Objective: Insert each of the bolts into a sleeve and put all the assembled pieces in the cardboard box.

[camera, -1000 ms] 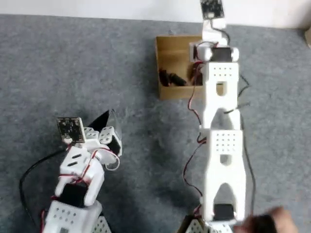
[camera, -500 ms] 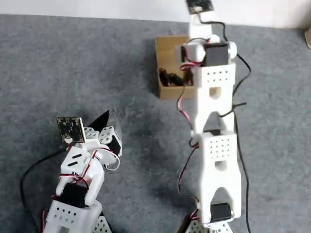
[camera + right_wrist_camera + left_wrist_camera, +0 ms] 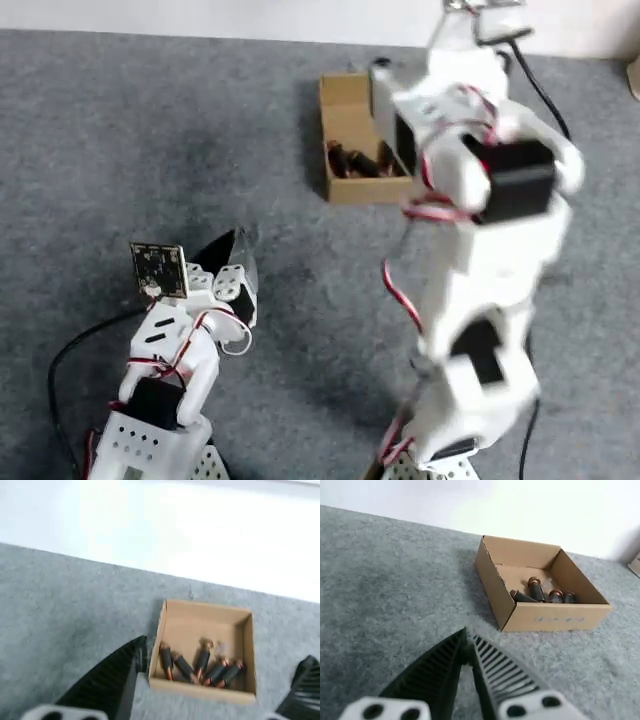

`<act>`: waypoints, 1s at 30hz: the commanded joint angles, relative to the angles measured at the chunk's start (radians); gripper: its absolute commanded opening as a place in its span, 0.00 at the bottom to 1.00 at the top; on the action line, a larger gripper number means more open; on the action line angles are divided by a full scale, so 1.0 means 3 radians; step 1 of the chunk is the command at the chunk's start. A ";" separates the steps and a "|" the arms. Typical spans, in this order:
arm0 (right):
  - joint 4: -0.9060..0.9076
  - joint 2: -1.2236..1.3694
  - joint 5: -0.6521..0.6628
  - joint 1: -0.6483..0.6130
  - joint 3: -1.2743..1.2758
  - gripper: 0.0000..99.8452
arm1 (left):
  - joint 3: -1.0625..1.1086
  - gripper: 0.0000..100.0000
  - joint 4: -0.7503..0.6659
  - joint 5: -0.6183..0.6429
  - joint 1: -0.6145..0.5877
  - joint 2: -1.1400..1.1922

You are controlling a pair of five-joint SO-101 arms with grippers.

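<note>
Cardboard box is seen with sleeved bolts lying inside. The right gripper is held spread wide over it, while the left gripper is pinched closed, empty, well apart.

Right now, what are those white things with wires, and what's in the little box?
Those are two robot arms, the left arm and the right arm, standing on a grey mat. One picture looks down from above. The other two come from small cameras on each arm's wrist. The black pointy parts are the hands. The left hand is shut and holds nothing. The right hand is wide open by the cardboard box and holds nothing too. Inside the box lie several bolts in dark sleeves, already put together.
</note>
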 commanded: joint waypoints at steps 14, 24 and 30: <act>-0.1199 -0.5388 -0.0015 -0.0013 0.6646 0.40 | 0.0095 0.01 0.0005 -0.0297 0.0033 -0.0008; -0.1772 -0.6171 0.0425 0.0258 0.7904 0.40 | 0.0187 0.01 0.1550 -0.1447 -0.0253 -0.0038; -0.2033 -0.6360 0.0353 0.0734 0.9019 0.40 | 0.0228 0.01 0.1995 -0.1586 -0.0448 -0.0038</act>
